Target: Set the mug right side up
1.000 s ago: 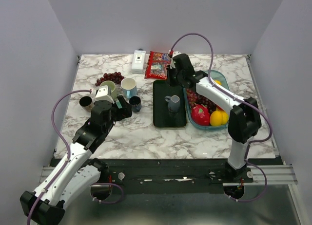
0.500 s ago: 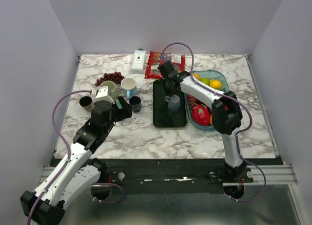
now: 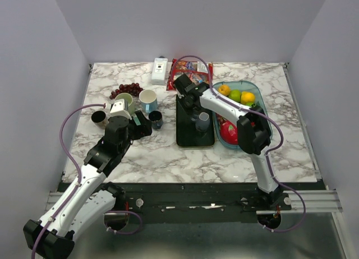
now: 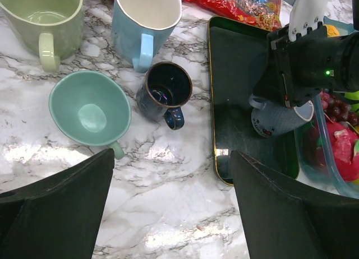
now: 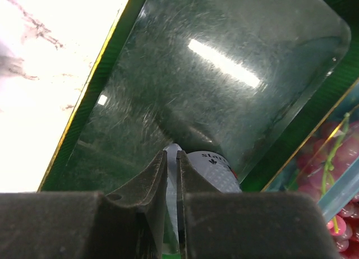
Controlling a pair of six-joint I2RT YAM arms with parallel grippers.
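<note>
The grey-blue mug [image 3: 203, 120] is over the dark green tray [image 3: 188, 137], tilted, with its pale rim showing. My right gripper [image 3: 195, 109] is shut on the mug's handle. In the right wrist view the fingers [image 5: 171, 156] pinch the thin handle, with the mug's printed body [image 5: 216, 172] just beyond them over the tray [image 5: 224, 74]. The left wrist view shows the mug [image 4: 277, 120] tilted under the right gripper's body [image 4: 314, 57]. My left gripper [image 4: 172, 158] is open and empty above the bare marble, left of the tray [image 4: 235, 63].
A green mug [image 4: 42, 15], a light blue mug [image 4: 143, 18], a small dark blue cup [image 4: 165, 91] and a teal cup [image 4: 90, 107] stand left of the tray. A fruit bowl [image 3: 268, 116] is on its right. Grapes [image 3: 126, 89], a snack bag [image 3: 188, 75] and a white box [image 3: 160, 70] are at the back.
The right wrist has come down and turned over the tray with the mug in its fingers, and the mug has tipped so its rim shows. The left arm has not moved.
</note>
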